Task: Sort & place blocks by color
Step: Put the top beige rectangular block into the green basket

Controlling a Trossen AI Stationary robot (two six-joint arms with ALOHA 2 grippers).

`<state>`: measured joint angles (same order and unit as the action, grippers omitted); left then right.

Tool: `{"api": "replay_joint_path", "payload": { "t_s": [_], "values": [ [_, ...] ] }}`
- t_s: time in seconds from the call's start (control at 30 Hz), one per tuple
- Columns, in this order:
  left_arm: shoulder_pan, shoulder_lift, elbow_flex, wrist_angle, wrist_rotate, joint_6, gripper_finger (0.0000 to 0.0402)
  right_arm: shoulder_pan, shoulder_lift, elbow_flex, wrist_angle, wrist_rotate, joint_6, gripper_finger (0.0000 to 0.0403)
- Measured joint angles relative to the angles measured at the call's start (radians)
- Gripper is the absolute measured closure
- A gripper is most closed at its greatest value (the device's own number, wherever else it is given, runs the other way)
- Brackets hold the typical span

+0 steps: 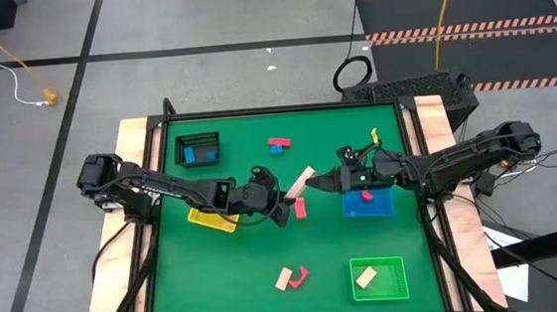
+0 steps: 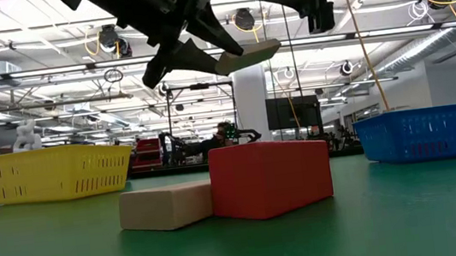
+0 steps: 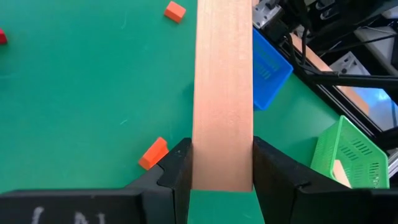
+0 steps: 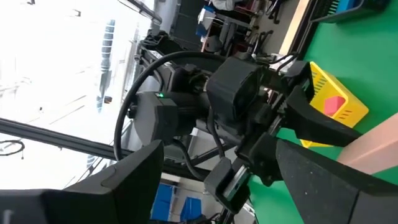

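**Handover of the tan bar between grippers, above mid-table**

1. Left gripper (image 1: 284,203): its fingers (image 3: 177,171) are clamped on one end of a long tan bar (image 3: 222,93). The bar projects straight ahead of the claw and is held clear of the green table (image 1: 258,277). In the low view it hangs tilted, well above the blocks on the surface.

2. Surroundings of the left claw: the yellow tray (image 1: 211,220) lies just behind it, partly under the arm. A small red block (image 1: 300,208) lies on the table just beside the claw. The black tray (image 1: 198,148), holding a blue block, sits well apart towards the far edge.

3. Right gripper (image 1: 323,183): its jaws stand fully apart, facing the bar's free end. The bar's tip shows at the edge of the right wrist view, not yet between the fingers. The blue tray (image 1: 380,209) lies just behind this claw and holds a red block.

4. Recommended procedure: hold the left grip firm and the bar level. Bring the right jaws squarely over the free end. Release the left only after the right has closed. The green tray (image 1: 392,285), which already holds a tan block (image 1: 366,277), appears the likely destination.
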<state>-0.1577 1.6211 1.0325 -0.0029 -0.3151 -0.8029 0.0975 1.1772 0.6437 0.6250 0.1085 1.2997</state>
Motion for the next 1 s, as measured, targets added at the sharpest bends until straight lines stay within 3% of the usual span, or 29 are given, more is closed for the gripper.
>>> {"api": "replay_joint_path", "payload": {
  "t_s": [0.43,0.6,0.77,0.87,1.0],
  "values": [
    [0.016,0.0,0.0,-0.014,-0.013,0.05,0.0271,-0.05,0.0,0.0,-0.021,-0.018,0.083,0.0099],
    [0.044,0.0,0.001,-0.069,-0.035,0.061,0.0271,-0.128,0.0,0.0,-0.106,-0.205,0.187,0.0102],
    [0.073,0.0,0.001,-0.1,-0.037,0.066,0.0271,-0.204,-0.001,0.0,-0.28,-0.313,0.21,0.0115],
    [0.081,0.0,0.001,-0.1,-0.035,0.082,0.027,-0.241,0.0,0.0,-0.382,-0.318,0.195,0.012],
    [0.081,0.0,0.001,-0.1,0.0,0.07,0.0271,-0.285,0.0,0.0,-0.391,-0.272,0.157,0.0121]
  ]
}}
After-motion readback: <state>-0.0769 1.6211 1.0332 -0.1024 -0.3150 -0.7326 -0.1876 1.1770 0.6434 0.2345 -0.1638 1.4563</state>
